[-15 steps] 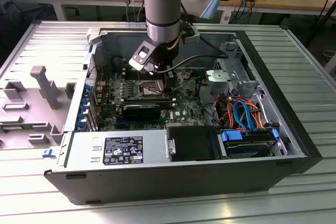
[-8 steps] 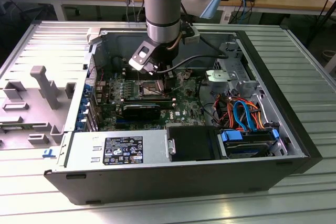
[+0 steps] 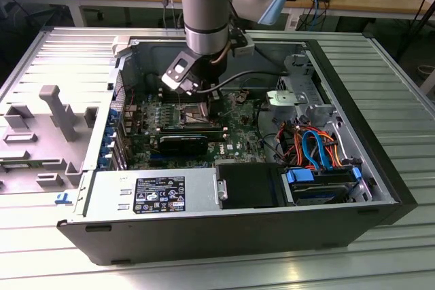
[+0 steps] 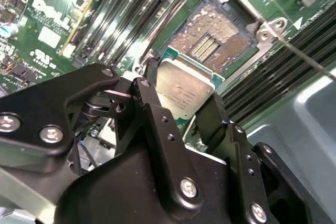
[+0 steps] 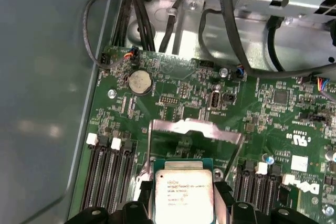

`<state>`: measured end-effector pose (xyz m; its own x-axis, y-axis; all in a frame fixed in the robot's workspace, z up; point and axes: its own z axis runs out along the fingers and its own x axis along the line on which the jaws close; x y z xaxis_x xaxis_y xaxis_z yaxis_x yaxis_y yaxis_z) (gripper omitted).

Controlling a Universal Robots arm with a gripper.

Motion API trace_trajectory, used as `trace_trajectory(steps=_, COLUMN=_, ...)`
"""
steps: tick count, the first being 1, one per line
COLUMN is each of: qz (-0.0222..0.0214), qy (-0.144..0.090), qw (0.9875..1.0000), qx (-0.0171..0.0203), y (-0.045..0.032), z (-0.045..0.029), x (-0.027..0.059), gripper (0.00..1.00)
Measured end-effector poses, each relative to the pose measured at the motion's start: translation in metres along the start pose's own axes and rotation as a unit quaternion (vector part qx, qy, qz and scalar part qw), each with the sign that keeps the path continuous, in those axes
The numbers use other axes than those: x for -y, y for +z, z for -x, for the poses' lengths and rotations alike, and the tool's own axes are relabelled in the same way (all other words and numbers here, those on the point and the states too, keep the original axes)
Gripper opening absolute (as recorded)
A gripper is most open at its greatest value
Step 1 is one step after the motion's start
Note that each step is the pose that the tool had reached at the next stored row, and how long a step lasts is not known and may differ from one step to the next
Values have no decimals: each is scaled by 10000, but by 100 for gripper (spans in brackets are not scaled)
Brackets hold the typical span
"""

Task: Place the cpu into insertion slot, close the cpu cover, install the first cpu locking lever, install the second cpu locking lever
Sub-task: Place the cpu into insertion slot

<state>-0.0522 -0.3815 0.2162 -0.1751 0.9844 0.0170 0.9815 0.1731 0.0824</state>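
My gripper (image 4: 182, 97) is shut on the cpu (image 4: 185, 88), a flat square chip with a silver top and green edge, pinched on two opposite sides by the black fingers (image 4: 152, 90). The cpu hangs just beside and above the insertion slot (image 4: 216, 36), which lies open with its field of gold contacts bare. In the first wrist view the cpu (image 5: 184, 190) sits between the fingertips, and the cpu cover (image 5: 195, 134) stands swung up behind it as a thin silver frame. In the exterior view the gripper (image 3: 206, 103) is low inside the computer case over the green board.
Long black memory slots (image 4: 126, 19) flank the socket on both sides. A thin metal lever rod (image 4: 307, 57) juts out past the socket corner. Black cables (image 5: 226, 30) hang over the board's far edge. The power supply (image 3: 156, 195), drive cage (image 3: 319, 181) and case walls (image 3: 81, 100) hem the board in.
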Motion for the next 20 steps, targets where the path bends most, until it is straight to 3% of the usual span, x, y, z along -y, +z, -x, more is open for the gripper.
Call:
trace_trajectory(steps=5, qz=1, qy=27, qw=10000, qx=2, y=-10, z=-58, x=128, gripper=54)
trace_trajectory(steps=12, qz=1, qy=80, qw=10000, qx=15, y=-6, z=-76, x=150, gripper=54)
trace_trajectory(steps=20, qz=-2, qy=504, qw=9987, qx=106, y=3, z=-77, x=151, gripper=54)
